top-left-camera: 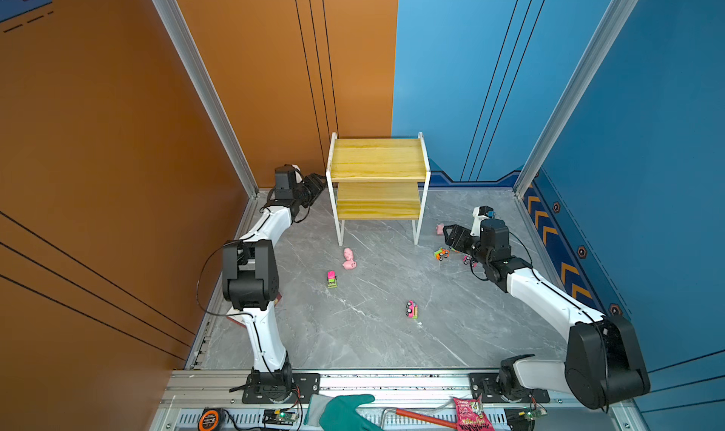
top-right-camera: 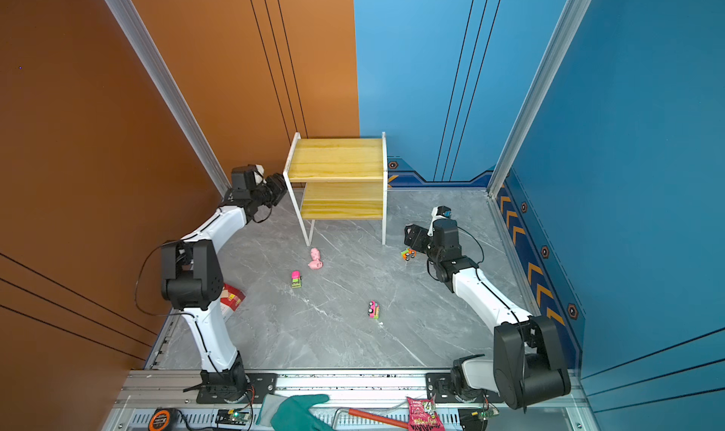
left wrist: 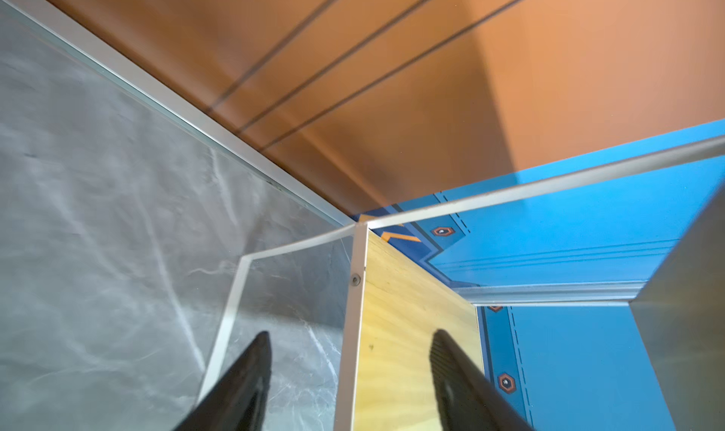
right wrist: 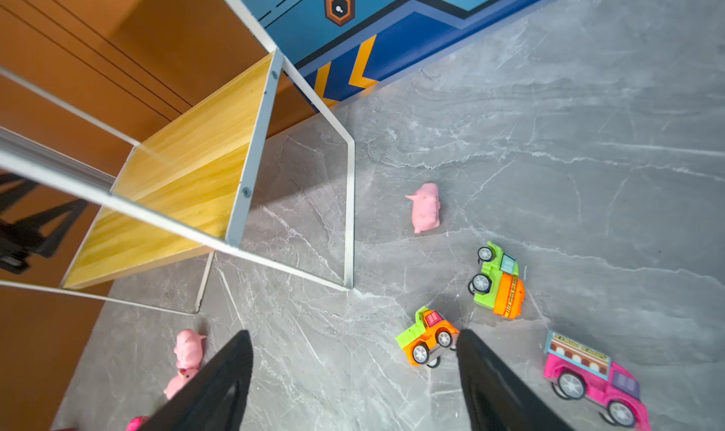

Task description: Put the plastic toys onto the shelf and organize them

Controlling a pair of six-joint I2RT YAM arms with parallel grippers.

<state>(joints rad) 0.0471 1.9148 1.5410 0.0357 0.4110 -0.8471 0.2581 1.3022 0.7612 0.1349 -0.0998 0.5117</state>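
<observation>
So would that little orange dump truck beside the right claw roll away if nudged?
Probably: the dump truck has black wheels and sits on a smooth table, so a nudge could send it rolling. It looks like glossy hard plastic, so likely stiff, light and perhaps slippery.

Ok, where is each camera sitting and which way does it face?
Top views: high above the front rail, looking down and back at table and shelf; left arm and right arm show.
Left wrist: on the left arm beside the shelf's left end, facing the back corner; left gripper shows, jaws apart.
Right wrist: on the right arm, low, facing the shelf's right end, a pig and trucks; right gripper shows, jaws apart.
Shared: the shelf in all; the pig pair in top views and right wrist.
</observation>
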